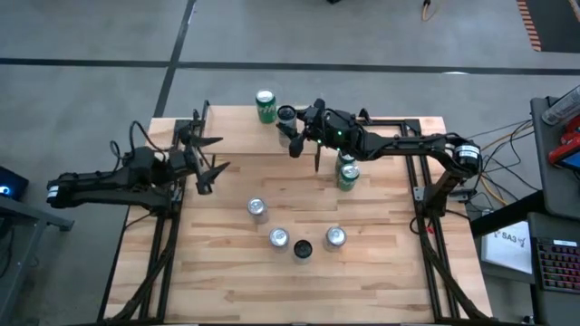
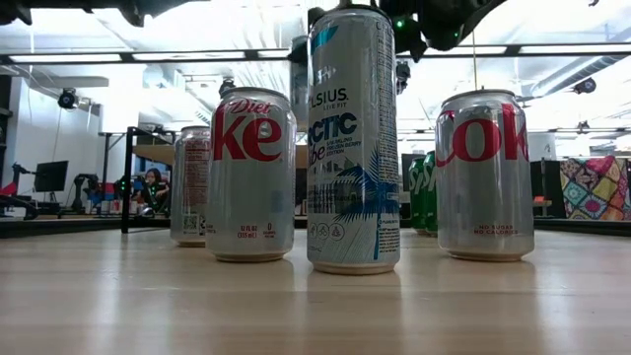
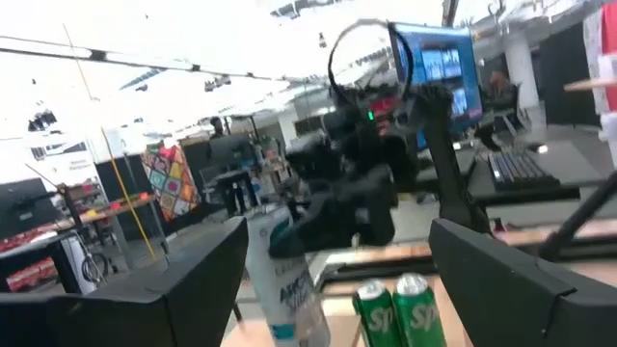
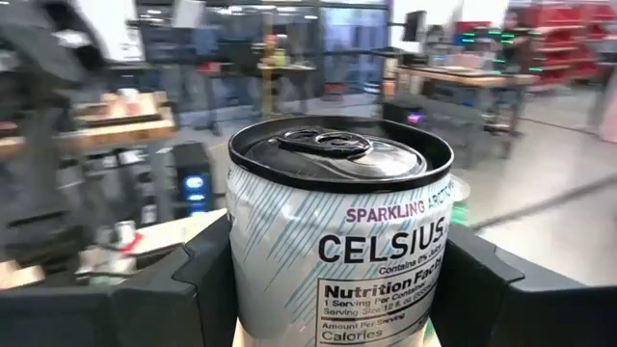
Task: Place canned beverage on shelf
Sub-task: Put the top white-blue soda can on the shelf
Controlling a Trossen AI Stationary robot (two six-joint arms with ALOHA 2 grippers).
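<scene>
The Celsius can (image 4: 339,241) is a slim aluminium cylinder with a white-and-pale-blue printed wall, a silver lid and a pull tab. The right end effector (image 4: 337,289) grasps it, one dark finger on each side, above the shelf (image 1: 236,136), near the green can (image 1: 265,106) standing on that shelf. Two more green cans (image 1: 348,170) stand on the worktop (image 1: 381,281) just beside the shelf. The left end effector (image 1: 207,158) hangs released over the shelf's left end.
</scene>
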